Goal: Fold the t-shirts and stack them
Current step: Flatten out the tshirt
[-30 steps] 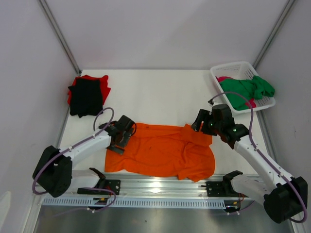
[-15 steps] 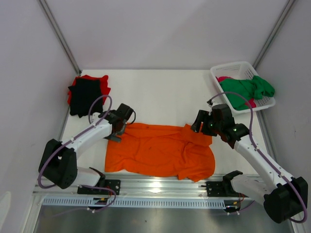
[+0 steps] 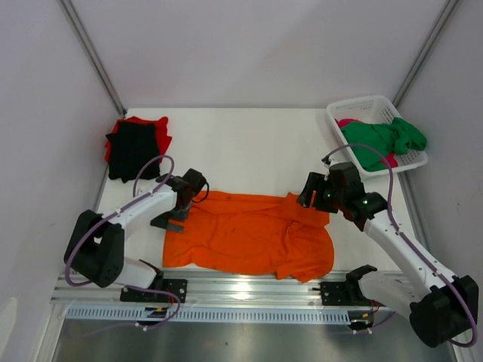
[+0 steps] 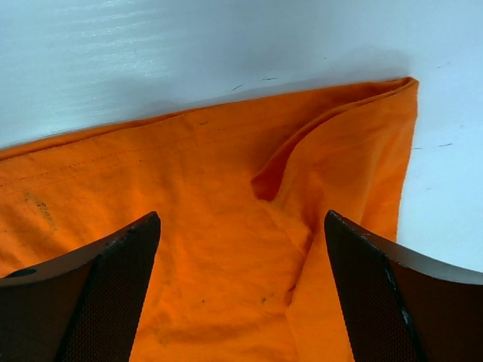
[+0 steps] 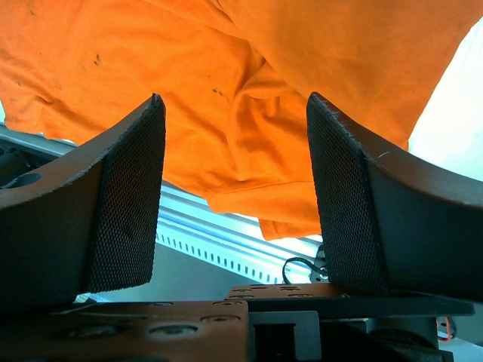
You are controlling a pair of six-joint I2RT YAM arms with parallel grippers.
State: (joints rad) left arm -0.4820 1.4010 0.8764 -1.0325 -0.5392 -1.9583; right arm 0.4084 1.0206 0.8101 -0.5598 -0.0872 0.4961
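Observation:
An orange t-shirt [image 3: 249, 235] lies spread and wrinkled near the table's front edge. My left gripper [image 3: 178, 213] hovers over its back-left corner, open; in the left wrist view the fingertips [image 4: 143, 234] straddle a cloth fold [image 4: 302, 166] without holding it. My right gripper [image 3: 311, 193] is open above the shirt's back-right sleeve, with orange cloth [image 5: 249, 113] showing between its pads. A folded black t-shirt [image 3: 134, 149] sits on a red one [image 3: 157, 125] at the back left. Green [image 3: 381, 140] and pink [image 3: 349, 122] t-shirts lie in the basket.
The white lattice basket [image 3: 362, 103] stands at the back right corner. An aluminium rail [image 3: 249, 290] with the arm bases runs along the near edge. Grey walls close in the table on three sides.
My left gripper has shifted back and turned at the shirt's left corner, and its jaws have narrowed a little. The right arm and the shirt have stayed put.

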